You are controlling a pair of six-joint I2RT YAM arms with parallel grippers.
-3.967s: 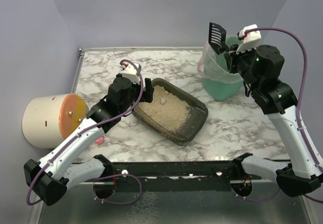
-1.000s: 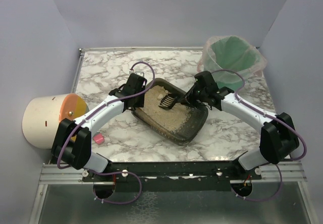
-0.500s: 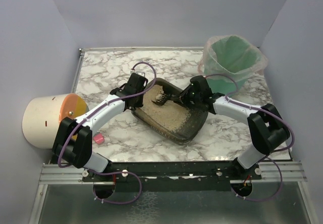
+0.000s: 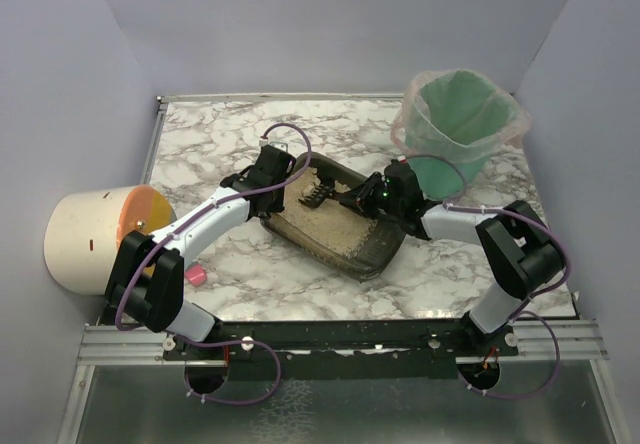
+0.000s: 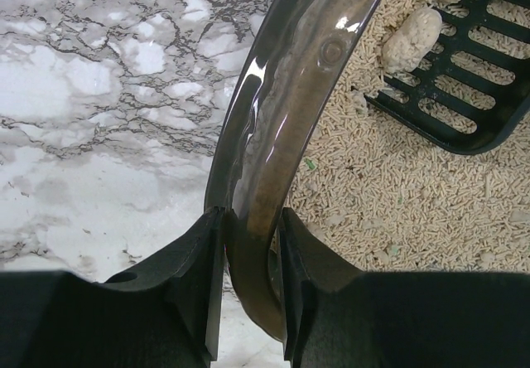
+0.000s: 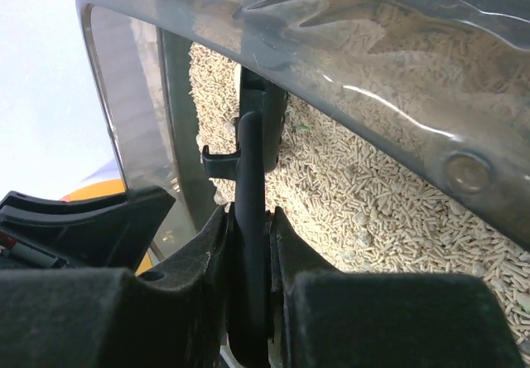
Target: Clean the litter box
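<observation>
The litter box (image 4: pixel 352 247) lies mid-counter with its long axis on a diagonal, from far left to near right in the overhead view. Both arms meet at its far end. The left fingers (image 5: pixel 197 289) are closed on the far-left rim, one finger outside the wall and one inside, so the box sits directly between them. The right fingers (image 6: pixel 205 256) do not appear to touch the box at all; they are clamped on the handle of the black slotted scoop (image 5: pixel 464 82), reaching in from the right across the long wall.

The coming move seems to turn on this: the scoop head rests in the litter (image 5: pixel 397 202) just beside the left fingers' grip, with pale clumps (image 5: pixel 411 36) sitting on its slots, while the green bag-lined bin (image 4: pixel 455 114) stands well apart on the far right, behind the right arm. The right arm is nearer the bin, so lifting and carrying the load looks like its job, with the left only steadying the rim.

The box is a shallow, dark grey-brown plastic tray with rounded corners and a glossy wall dusted inside with litter. Its fill is beige, pellet-like, with a few green flecks – spread over most of the floor. Whether it sits flat on the marbled counter (image 4: pixel 220 134) I cannot tell
</observation>
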